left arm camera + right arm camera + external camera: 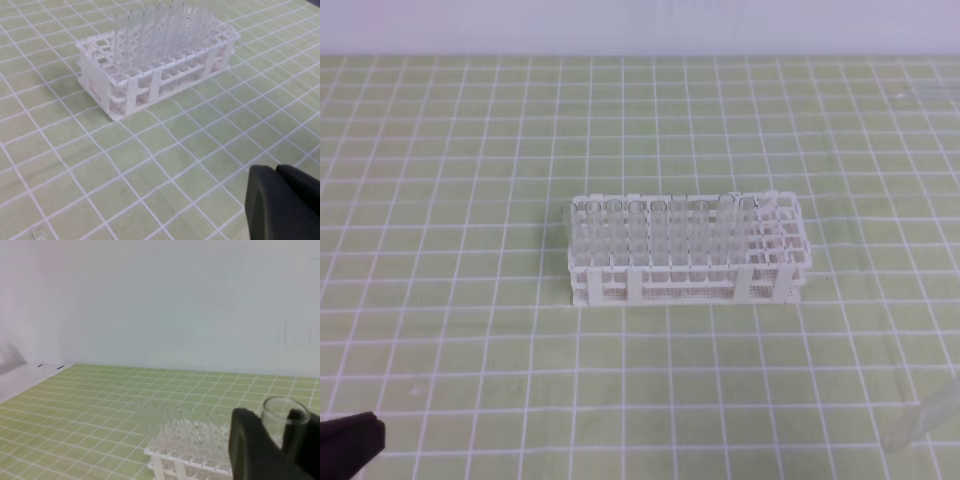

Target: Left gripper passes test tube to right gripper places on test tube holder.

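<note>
1. The test tube was held between the right gripper fingers, open end upward.
2. The left gripper was closed, empty.
3. The test tube holder lay below and ahead of the right jaws; a tilted tube could be caught on its lattice.

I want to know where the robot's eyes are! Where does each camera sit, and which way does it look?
High view: up above, looking down on the green mat and white rack; the left pincer's black tip shows bottom left.
Left wrist view: low on the left arm, facing the rack; shut black fingers bottom right.
Right wrist view: on the right arm, facing the back wall; the right pincer holds a clear test tube.
All share the rack.
</note>
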